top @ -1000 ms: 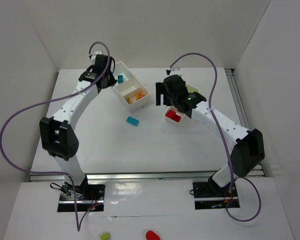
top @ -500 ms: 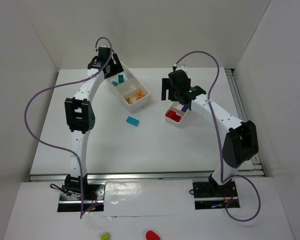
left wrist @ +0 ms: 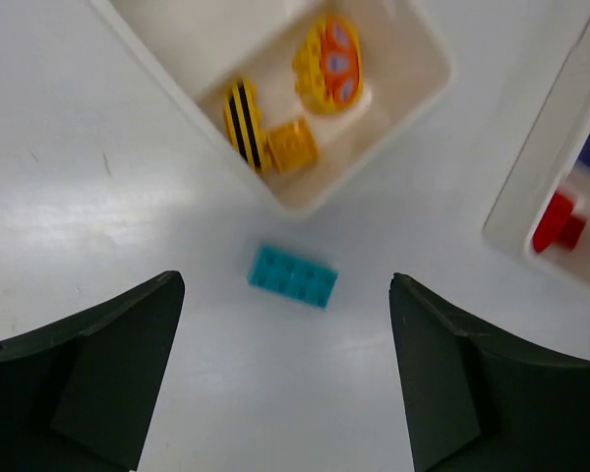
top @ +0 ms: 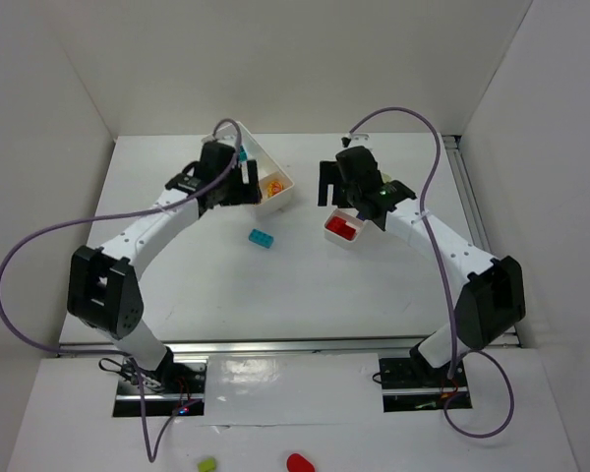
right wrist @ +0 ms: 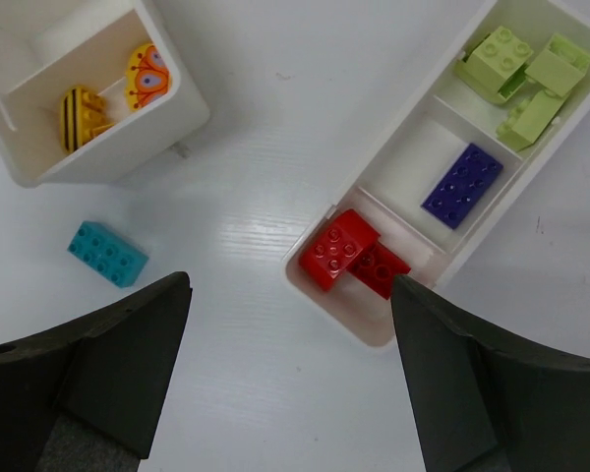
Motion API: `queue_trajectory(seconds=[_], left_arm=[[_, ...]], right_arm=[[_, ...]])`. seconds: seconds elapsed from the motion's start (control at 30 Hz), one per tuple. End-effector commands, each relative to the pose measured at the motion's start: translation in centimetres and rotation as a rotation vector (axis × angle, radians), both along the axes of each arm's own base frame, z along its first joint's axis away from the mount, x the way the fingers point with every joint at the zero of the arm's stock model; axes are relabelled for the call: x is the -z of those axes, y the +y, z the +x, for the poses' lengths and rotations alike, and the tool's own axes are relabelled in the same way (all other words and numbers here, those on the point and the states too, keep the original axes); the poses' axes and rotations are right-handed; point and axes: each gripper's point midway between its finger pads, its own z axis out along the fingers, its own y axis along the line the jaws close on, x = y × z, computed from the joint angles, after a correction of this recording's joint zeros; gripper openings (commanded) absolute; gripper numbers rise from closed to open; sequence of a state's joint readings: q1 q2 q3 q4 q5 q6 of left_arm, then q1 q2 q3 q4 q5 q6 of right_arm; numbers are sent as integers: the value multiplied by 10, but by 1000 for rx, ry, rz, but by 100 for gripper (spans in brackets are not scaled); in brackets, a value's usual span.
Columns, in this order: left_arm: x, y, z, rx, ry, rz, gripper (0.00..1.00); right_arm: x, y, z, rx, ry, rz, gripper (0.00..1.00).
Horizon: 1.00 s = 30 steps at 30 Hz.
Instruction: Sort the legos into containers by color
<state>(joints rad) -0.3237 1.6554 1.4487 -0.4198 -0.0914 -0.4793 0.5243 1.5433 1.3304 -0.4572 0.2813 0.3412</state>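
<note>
The only loose cyan brick (left wrist: 292,275) lies flat on the surface (left wrist: 98,226), squarely between the left fingers (left wrist: 283,291) in the left wrist view. Its long axis runs from 10 to 4 o'clock there, nearly along their closing line (so they would likely pinch its short ends unless the wrist turns). Those fingers stand wide apart and hold nothing. The right fingers (right wrist: 290,283), equally spread and empty, hover over the box (right wrist: 369,339) with the red pieces. The brick sits out at their 8 o'clock, so the left arm looks nearer.
</note>
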Motion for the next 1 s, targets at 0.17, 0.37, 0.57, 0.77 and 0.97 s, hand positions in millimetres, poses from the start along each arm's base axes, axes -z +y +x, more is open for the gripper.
queue_trajectory(seconds=[0.17,0.37,0.57,0.77,0.97], left_arm=[[86,-28,-71,163,83,230,100],[117,-33,-66,282,97,335,100],[148,-50,-56,393,157,356,100],[160,-60,-49,431,170,350,100],[171,-63,-39,425,183,364,92]], right_arm=[[-38,-2,-24,-2,-98,63,90],[-48,-4,-31,2,-111,73,91],[-52,-9,-39,11,-118,64,91],[-53,-10,-41,11,-118,64,91],[-52,-13,-42,18,-113,55,91]])
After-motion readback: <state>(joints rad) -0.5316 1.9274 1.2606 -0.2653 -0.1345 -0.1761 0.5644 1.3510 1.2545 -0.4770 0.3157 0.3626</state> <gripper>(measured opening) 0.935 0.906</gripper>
